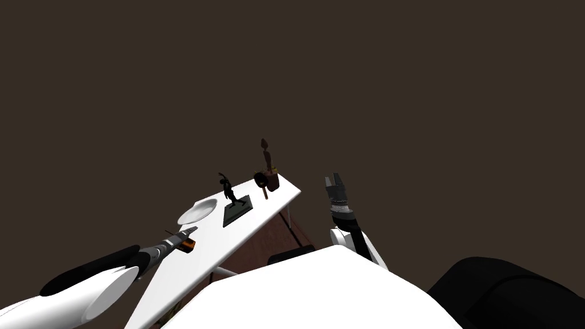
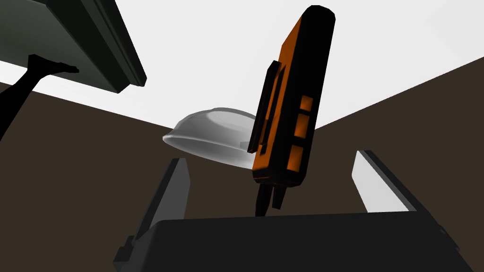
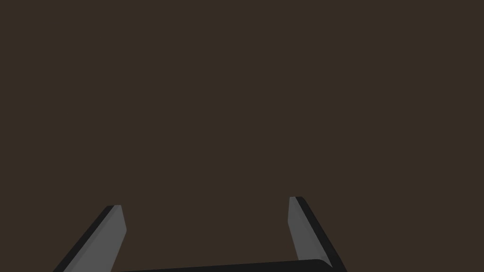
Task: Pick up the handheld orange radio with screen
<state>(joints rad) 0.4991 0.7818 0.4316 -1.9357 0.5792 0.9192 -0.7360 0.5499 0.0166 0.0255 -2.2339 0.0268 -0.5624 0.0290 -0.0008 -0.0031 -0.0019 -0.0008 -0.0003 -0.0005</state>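
Left arm reached forward and low from the shoulder, forearm laid over the near left part of the white bench [image 1: 254,225]. Left end effector [image 1: 189,231] was pointed along the bench toward a white dish [image 1: 197,211]. The orange and black radio [image 1: 189,244] sat on the bench just under the fingertips, near the left edge and just short of the dish.

The left wrist view gave what the head view could not. The left end effector [image 2: 269,157] was released, fingers [image 2: 176,189] spread wide. The radio [image 2: 290,99] stood between them, touching neither and nearer one of them, with orange buttons along its side. The dish [image 2: 208,134] lay just beyond it, and a black figurine's dark base [image 2: 71,42] lay off to one side.

Right arm was raised clear of the bench off its far corner. Right end effector [image 1: 335,182] pointed up and away. Its wrist view showed it released [image 3: 205,202] before a flat dark brown surface.

In the head view we noted the figurine [image 1: 234,201] mid-bench and a brown object [image 1: 269,178] at the far end.
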